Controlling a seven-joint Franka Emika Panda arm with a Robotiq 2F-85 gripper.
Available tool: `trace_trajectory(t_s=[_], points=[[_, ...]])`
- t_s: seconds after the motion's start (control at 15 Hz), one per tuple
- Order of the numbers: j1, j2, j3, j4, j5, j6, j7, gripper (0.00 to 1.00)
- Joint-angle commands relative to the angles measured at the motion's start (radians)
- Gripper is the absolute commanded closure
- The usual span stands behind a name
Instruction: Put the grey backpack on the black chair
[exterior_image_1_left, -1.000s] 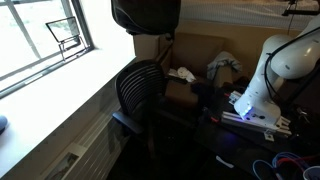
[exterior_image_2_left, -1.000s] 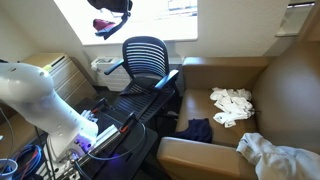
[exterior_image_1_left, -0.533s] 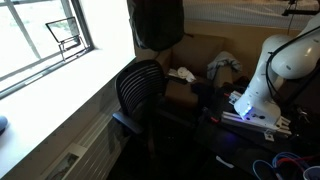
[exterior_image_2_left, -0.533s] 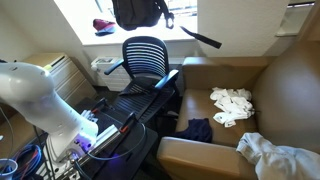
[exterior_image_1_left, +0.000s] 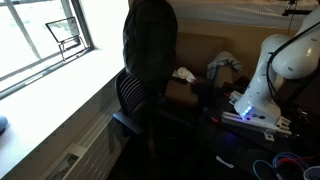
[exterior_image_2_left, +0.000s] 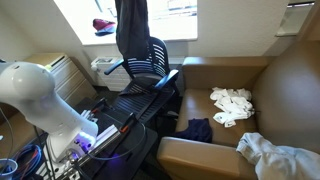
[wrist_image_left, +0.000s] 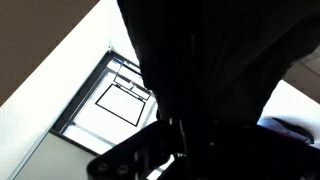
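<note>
The grey backpack (exterior_image_1_left: 150, 45) looks dark against the window and hangs upright in the air in both exterior views (exterior_image_2_left: 131, 40). Its lower end is level with the backrest of the black mesh office chair (exterior_image_1_left: 127, 97), which it partly covers. The chair's seat (exterior_image_2_left: 138, 102) lies below it. In the wrist view the backpack (wrist_image_left: 210, 50) fills most of the frame. My gripper (wrist_image_left: 186, 150) is a dark shape at the bottom edge, shut on the pack's top. The gripper is out of frame in both exterior views.
A bright window (exterior_image_1_left: 40, 30) and sill (exterior_image_1_left: 60, 100) run beside the chair. A brown sofa (exterior_image_2_left: 270, 90) holds white cloths (exterior_image_2_left: 232, 105) and a dark cloth (exterior_image_2_left: 195, 130). The white arm base (exterior_image_1_left: 270, 70) and cables (exterior_image_1_left: 285, 165) stand close by.
The backpack has come down from the top of the frames and swung upright. It now hangs in front of the chair's backrest.
</note>
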Motion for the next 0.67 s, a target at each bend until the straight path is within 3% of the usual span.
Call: trace_trajectory(t_s=[0.0,0.2,0.4,0.6], points=[[-0.041,0.012,0.042,-0.002,0.038,0.000,-0.025,0.94],[-0.022,0.018,0.037,-0.007,0.057,0.009,-0.044,0.98],[0.049,0.049,-0.012,-0.014,0.188,0.006,-0.122,0.98],[0.075,0.097,-0.024,-0.009,0.317,-0.011,-0.237,0.98]])
